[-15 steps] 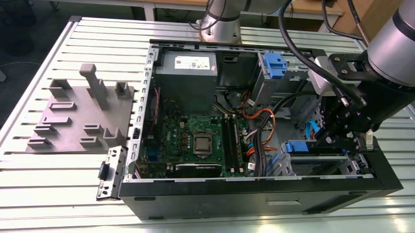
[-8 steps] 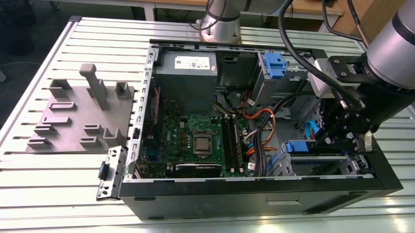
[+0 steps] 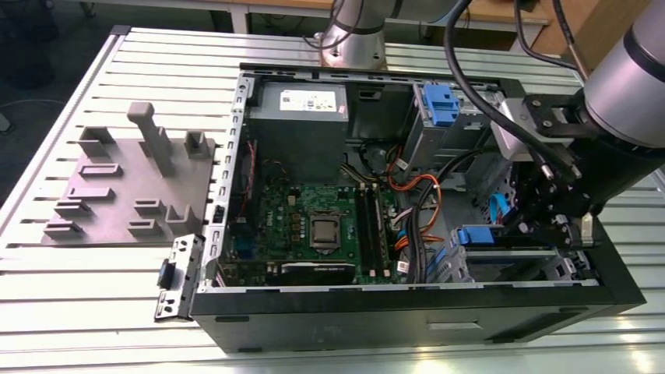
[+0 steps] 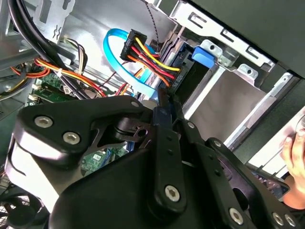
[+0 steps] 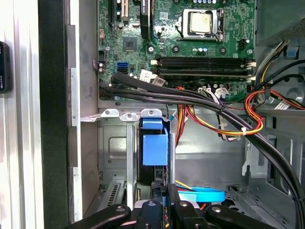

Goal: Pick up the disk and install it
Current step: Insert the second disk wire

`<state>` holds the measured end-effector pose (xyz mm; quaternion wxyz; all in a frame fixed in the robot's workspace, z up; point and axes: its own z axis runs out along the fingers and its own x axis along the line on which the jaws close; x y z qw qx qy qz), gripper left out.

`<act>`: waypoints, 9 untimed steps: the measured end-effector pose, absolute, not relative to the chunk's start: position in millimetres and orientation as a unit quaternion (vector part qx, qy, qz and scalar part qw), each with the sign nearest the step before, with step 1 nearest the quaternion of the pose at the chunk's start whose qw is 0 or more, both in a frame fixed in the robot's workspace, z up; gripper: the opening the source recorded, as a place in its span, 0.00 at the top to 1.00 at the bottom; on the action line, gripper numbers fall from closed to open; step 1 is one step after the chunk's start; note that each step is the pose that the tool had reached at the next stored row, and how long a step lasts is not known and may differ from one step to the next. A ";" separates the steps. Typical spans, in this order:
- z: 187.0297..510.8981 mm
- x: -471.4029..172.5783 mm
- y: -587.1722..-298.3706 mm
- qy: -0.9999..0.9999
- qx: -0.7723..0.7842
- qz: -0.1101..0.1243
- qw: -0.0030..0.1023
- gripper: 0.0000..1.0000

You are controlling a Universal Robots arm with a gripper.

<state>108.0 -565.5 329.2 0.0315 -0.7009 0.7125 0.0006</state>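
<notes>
We see the gripper [image 5: 159,198] with fingers drawn narrow against the rear edge of the disk [image 5: 155,143], which stands on edge in the drive cage [image 5: 114,143] inside the computer case [image 3: 416,308].

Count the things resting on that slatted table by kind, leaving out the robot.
Open computer case: 1
Grey moulded fixture plate: 1
Loose metal bracket beside the case: 1
Total: 3

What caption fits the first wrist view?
Hand poised at the blue-framed disk standing in its bay, below the motherboard.
</notes>
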 end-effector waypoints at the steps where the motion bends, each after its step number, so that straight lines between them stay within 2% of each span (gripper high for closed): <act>1: 329.2 108.0 -565.5 0.713 -0.701 0.001 0.032 0.84; 8: 328.5 108.0 -565.5 0.713 -0.701 0.001 0.032 0.83; 9: 328.9 108.0 -565.5 0.713 -0.701 0.001 0.032 0.76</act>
